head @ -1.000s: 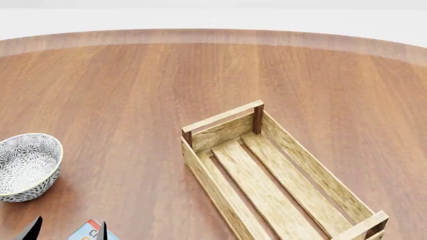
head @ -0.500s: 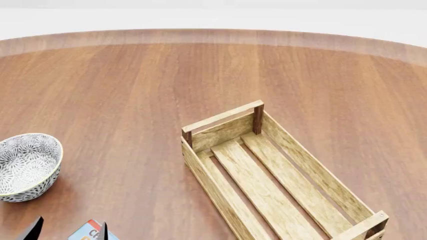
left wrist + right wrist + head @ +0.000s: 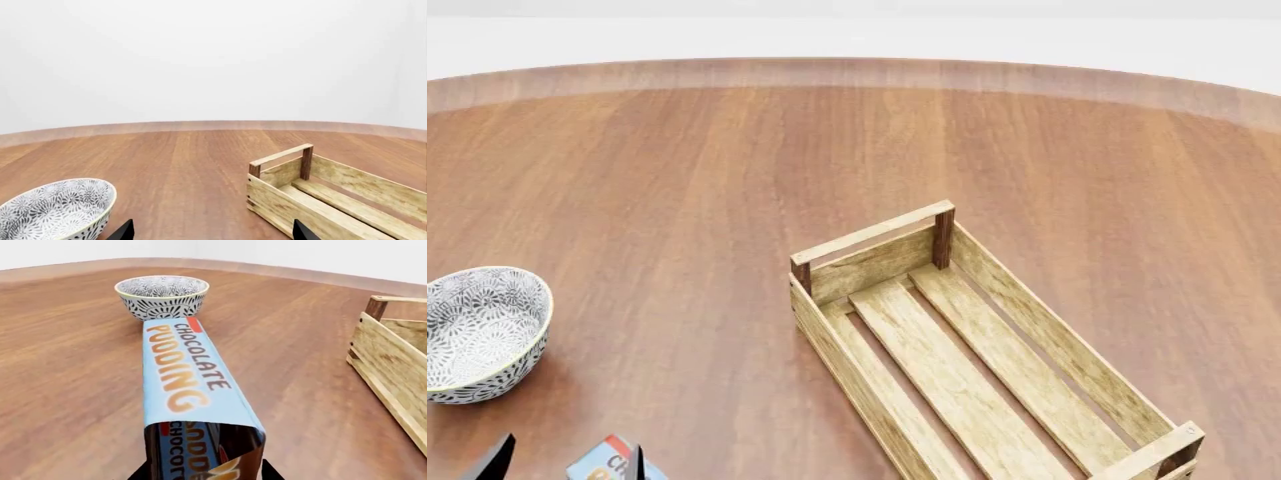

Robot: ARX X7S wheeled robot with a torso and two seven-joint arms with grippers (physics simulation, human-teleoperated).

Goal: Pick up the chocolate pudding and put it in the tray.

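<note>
The chocolate pudding point(image 3: 183, 375) is a long carton with a light-blue top and orange lettering. My right gripper point(image 3: 203, 472) is shut on its near end, one dark finger pressed on each side. Its far end points at the bowl. In the head view only a corner of the carton point(image 3: 598, 458) shows at the bottom left, between the wide-apart fingertips of my open left gripper point(image 3: 563, 465). The left wrist view shows that gripper point(image 3: 211, 232) open, with no carton in sight. The tray point(image 3: 1028, 310), a light slatted crate, stands right of centre and holds nothing.
A round grey-patterned bowl point(image 3: 481, 330) stands at the left, just beyond the carton's far end point(image 3: 162, 296); it also shows in the left wrist view point(image 3: 57, 210). The crate point(image 3: 320, 172) lies to the right of both grippers point(image 3: 390, 365). Brown wooden tabletop point(image 3: 694, 180) all round.
The carton's visible corner has shifted slightly up in the head view. The bowl and crate have not moved.
</note>
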